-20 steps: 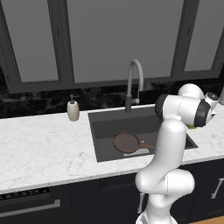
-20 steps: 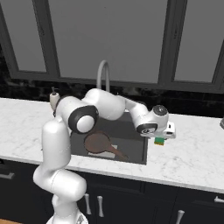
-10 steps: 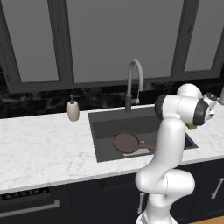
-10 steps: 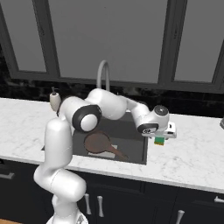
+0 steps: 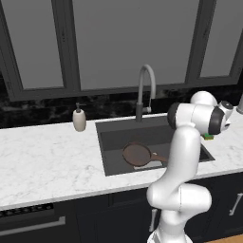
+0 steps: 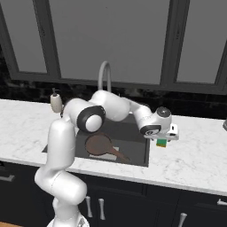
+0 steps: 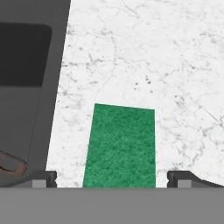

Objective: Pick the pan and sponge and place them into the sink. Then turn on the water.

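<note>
The dark-brown pan (image 5: 137,154) (image 6: 98,144) lies on the floor of the dark-grey sink (image 5: 114,135) (image 6: 133,150), its handle pointing right; the handle's tip (image 7: 11,164) shows in the hand view. The green sponge (image 7: 120,146) (image 6: 161,142) (image 5: 209,137) lies flat on the marble counter just right of the basin. My gripper (image 7: 113,176) (image 6: 163,136) hangs right over it, open, with one fingertip on each side of the sponge and a gap between each tip and it. The gooseneck faucet (image 5: 144,90) (image 6: 104,75) stands behind the basin, with no water running.
A beige soap dispenser (image 5: 79,118) (image 6: 56,102) stands on the counter left of the sink. White marble counter (image 5: 42,156) (image 6: 195,155) stretches to both sides. Dark windows and a black backsplash rise behind. My arm arches over the basin's right part.
The hand has sunk slightly toward the sponge. The pan and the sponge have not moved.
</note>
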